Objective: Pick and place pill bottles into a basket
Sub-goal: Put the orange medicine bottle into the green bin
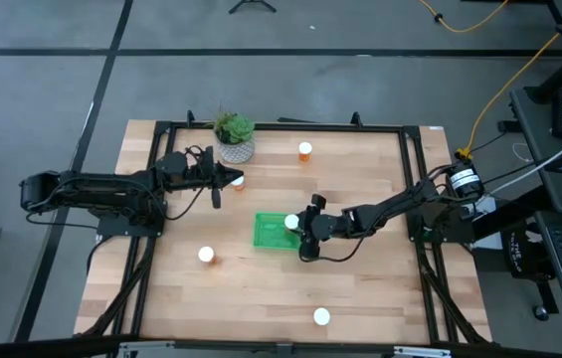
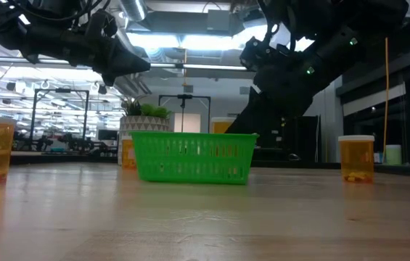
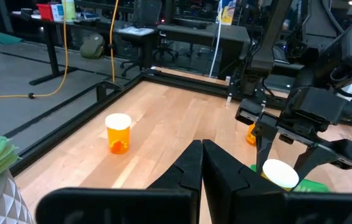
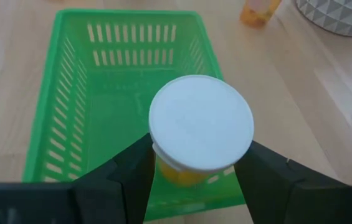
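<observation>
Your right gripper [image 4: 191, 171] is holding a pill bottle [image 4: 200, 127] in closed jaws over the green basket [image 4: 70, 99], your left gripper [image 1: 231, 179] is hovering with jaws shut beside the potted plant [image 1: 233, 134] on the counter [image 1: 261, 288]

Wooden table [image 1: 360, 288] with a black frame. Resting on it: green basket [image 1: 273, 233] near centre, potted plant [image 1: 233, 137] at the far edge, and five upright pill bottles [image 1: 305, 151] [image 1: 238, 182] [image 1: 206, 256] [image 1: 321, 317] standing well apart.
</observation>
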